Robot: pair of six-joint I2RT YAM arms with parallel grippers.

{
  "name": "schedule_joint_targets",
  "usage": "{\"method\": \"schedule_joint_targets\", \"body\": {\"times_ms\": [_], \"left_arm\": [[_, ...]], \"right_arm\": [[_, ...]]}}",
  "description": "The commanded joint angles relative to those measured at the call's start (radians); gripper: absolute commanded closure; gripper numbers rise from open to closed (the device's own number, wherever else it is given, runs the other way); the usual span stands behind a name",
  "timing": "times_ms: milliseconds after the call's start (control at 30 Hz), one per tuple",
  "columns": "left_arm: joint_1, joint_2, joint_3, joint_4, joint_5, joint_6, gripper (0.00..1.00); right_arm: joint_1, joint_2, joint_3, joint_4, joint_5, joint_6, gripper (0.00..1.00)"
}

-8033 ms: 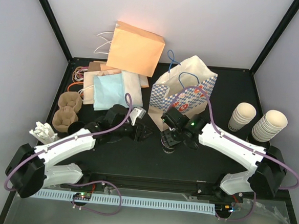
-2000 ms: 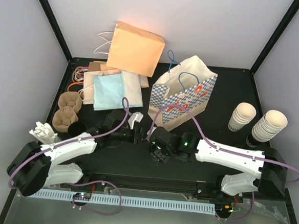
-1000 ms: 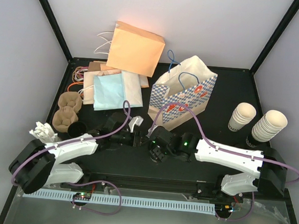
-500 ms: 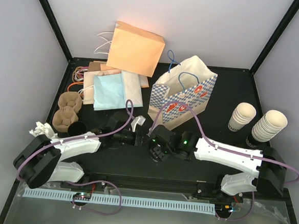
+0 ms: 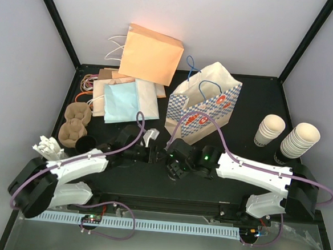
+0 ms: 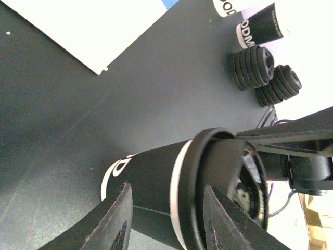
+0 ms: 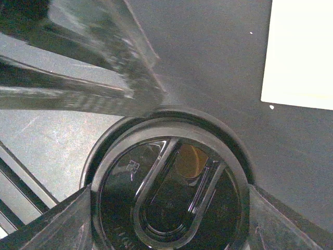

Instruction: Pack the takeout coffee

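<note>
The takeout coffee [image 6: 151,177] is a paper cup with a black printed sleeve, white lettering and a black lid [image 7: 169,192]. It is upright on the black table, near the middle. My right gripper [image 5: 174,163] comes down over it and is shut on the lid's rim, fingers on both sides [image 7: 169,208]. The cup is mostly hidden under this gripper in the top view. My left gripper [image 5: 155,154] is open just left of the cup, with the cup's side filling the gap beyond its fingertips [image 6: 166,219]. The blue-checked paper bag [image 5: 205,105] stands open behind them.
Two stacks of like cups [image 5: 269,129] [image 5: 300,140] stand at the right, and stacks of black lids [image 6: 252,67] show in the left wrist view. Flat paper bags [image 5: 128,96] and an orange bag [image 5: 151,52] lie at the back left. Pulp cup carriers [image 5: 75,124] are at the left.
Since 8 s ago my right gripper has carried the cup left and nearer, up to my left gripper. Over the last second both grippers have barely moved.
</note>
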Motion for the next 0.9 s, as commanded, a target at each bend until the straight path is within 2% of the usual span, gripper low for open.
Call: {"method": "schedule_joint_targets", "body": {"times_ms": [0, 333, 867], "left_arm": [[-0.006, -0.115, -0.003, -0.099, -0.063, -0.015, 0.59], [-0.021, -0.189, -0.118, -0.053, 0.07, -0.111, 0.62], [-0.045, -0.154, -0.155, 0.13, 0.122, -0.177, 0.62]], "right_arm": [[-0.01, 0.051, -0.039, -0.09, -0.062, 0.079, 0.33], [-0.009, 0.056, -0.038, -0.078, -0.068, 0.068, 0.33], [-0.009, 0.066, -0.034, -0.083, -0.081, 0.057, 0.33]]}}
